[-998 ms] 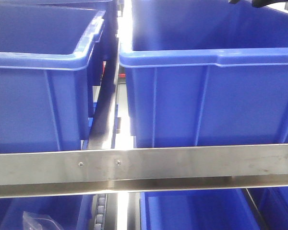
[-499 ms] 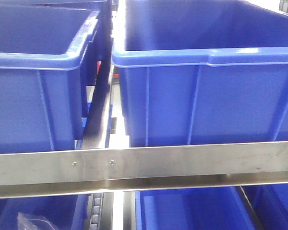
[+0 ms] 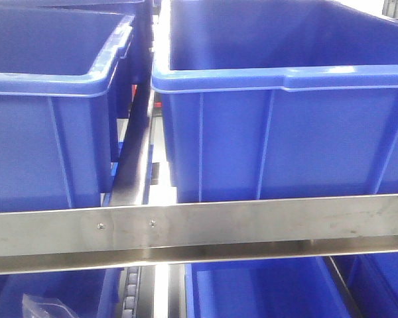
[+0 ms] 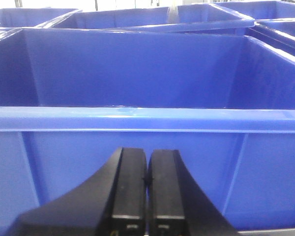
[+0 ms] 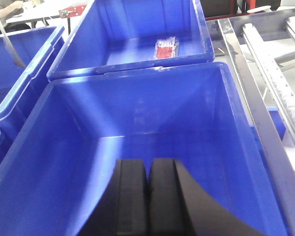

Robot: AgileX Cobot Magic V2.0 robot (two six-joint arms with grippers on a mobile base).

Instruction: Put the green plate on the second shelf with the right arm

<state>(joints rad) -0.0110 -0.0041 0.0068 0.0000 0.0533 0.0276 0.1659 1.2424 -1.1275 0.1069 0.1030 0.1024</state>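
Both grippers pressed closed and empty; the green plate is seen in none of the views.

The left gripper (image 4: 146,179) is held before the outer wall of a blue bin (image 4: 137,73), its fingers touching. The right gripper (image 5: 148,189) is poised over another blue bin (image 5: 137,113); at 12 o'clock, a red packet (image 5: 166,48) lies in the bin beyond. A steel shelf rail (image 3: 252,222) is seen below two front-view bins.

Left gripper (image 4: 146,196): black fingers pressed together, nothing between them, pointing level ahead. Right gripper (image 5: 148,196): black fingers likewise pressed together and empty, angled downward. Neither arm appears in the front view.
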